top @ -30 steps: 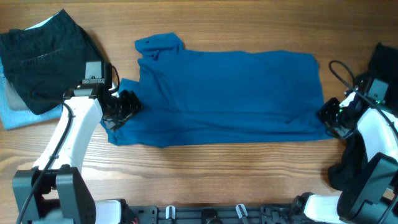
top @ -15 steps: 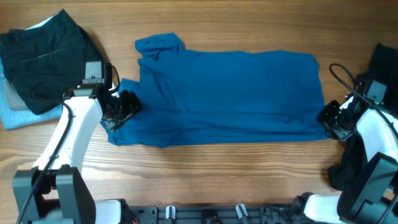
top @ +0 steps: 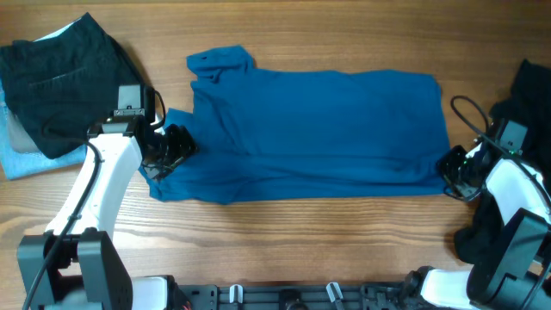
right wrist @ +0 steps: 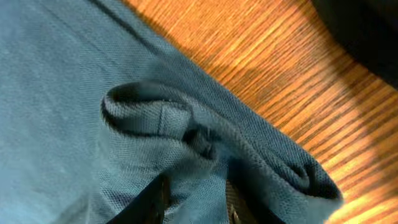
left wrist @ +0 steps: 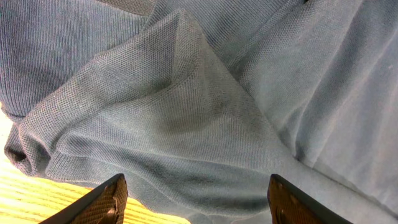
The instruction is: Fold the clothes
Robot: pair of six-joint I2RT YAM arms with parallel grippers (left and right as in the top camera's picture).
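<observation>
A blue shirt [top: 318,129] lies spread flat on the wooden table, collar at the upper left. My left gripper [top: 168,151] sits over the shirt's left sleeve; in the left wrist view its jaws [left wrist: 199,202] are wide open just above the bunched sleeve fabric [left wrist: 174,112], holding nothing. My right gripper [top: 455,168] is at the shirt's lower right corner; in the right wrist view its fingers [right wrist: 196,202] are part open, closing around a rolled fold of the blue hem [right wrist: 186,124].
A black garment [top: 60,73] lies at the back left on a light blue cloth [top: 17,155]. Another dark garment [top: 529,86] lies at the right edge, beside the right arm. Bare wood [top: 327,241] runs along the table's front.
My right gripper has lowered slightly onto the shirt's lower right corner. The left arm and the shirt have not visibly moved.
</observation>
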